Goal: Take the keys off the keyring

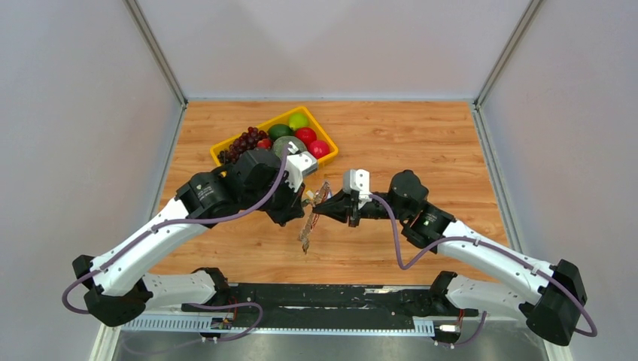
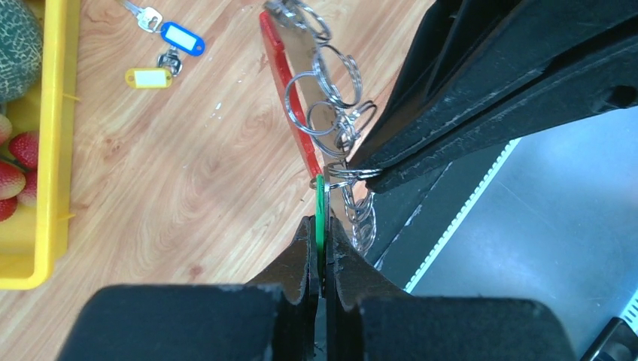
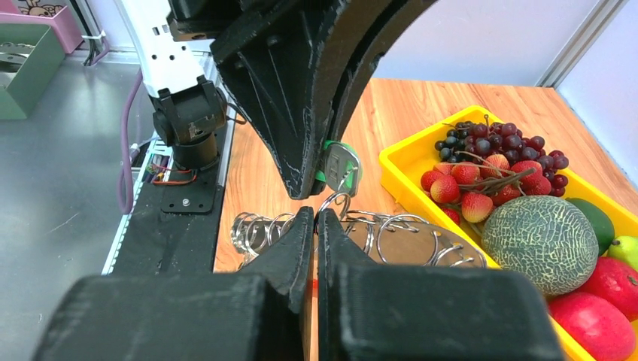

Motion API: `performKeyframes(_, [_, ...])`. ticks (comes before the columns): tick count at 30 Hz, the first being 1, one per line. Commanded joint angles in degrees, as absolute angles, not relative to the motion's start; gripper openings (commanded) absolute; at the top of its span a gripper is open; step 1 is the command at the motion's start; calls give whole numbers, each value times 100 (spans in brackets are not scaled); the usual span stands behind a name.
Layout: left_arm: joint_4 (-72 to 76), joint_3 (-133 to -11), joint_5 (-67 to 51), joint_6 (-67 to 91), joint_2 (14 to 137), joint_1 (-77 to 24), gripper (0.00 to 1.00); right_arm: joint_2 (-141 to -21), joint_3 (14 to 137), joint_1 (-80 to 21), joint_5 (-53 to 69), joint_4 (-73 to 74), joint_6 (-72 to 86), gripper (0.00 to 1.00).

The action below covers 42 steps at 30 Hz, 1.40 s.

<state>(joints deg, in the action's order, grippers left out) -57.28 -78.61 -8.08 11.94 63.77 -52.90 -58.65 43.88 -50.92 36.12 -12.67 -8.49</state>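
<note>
Left claw: the left gripper [image 2: 318,226] was clenched flat on a green tag [image 2: 320,197]. A silver key [image 3: 344,162] was seen joined to that tag in the right wrist view.
Right claw: the right gripper [image 3: 316,222] was shut tight, pinched, as far as could be made out, on one silver ring of the key bunch [image 2: 335,83].
Where: the keyring [image 2: 290,105], a red strip, was held off the table [image 2: 188,188] between the two claws. The key bunch was strung along it and drooped below them in the top view.
Off the ring: two tagged keys, one with a blue tag [image 2: 183,37] and one with a yellow tag [image 2: 149,77], lay on the wood near the yellow tray [image 2: 53,150], well apart from the keyring.
Weight: the whole assembly was judged light, easily carried by a fingertip pinch.
Stiffness: the red strip was judged rigid enough to pull against. The rings were judged loose, free to swing and tangle.
Surface: bare metal was judged slippery and thin, while the plastic tag was judged to offer the surer hold.
Where to grip: a pinch across the flat of a tag was judged best, with the other claw bracing the ring or strip close to that key.
Risk: a ring was judged likely to slip from the pads, or to snag a neighbour, if pulled at an angle.
</note>
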Motion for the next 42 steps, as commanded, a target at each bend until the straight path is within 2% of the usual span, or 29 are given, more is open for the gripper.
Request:
performKeyframes(1, [-5502, -7712, -736, 1343, 6489, -5260, 0, -5545, 4354, -5134, 4076, -1534, -922, 0])
performKeyframes(15, [-5205, -7461, -1500, 1375, 6699, -5226, 0, -5357, 4140, -5133, 4073, -1998, -976, 0])
performKeyframes(20, [-5298, -7409, -1123, 1458, 6696, -5141, 0, -5216, 4120, -5129, 3367, -1777, -967, 0])
performKeyframes(25, [-5060, -7005, -582, 1700, 6492, -4637, 0, -4997, 4019, -5132, 2618, -1210, -1059, 0])
performKeyframes(35, [-2765, -5786, -20, 2073, 6671, -4180, 1, -4053, 3453, -5128, 965, -697, -762, 0])
performKeyframes(42, [-1332, -5562, -18, 2127, 8025, -4122, 0, -3653, 3215, -5102, 159, -459, -595, 0])
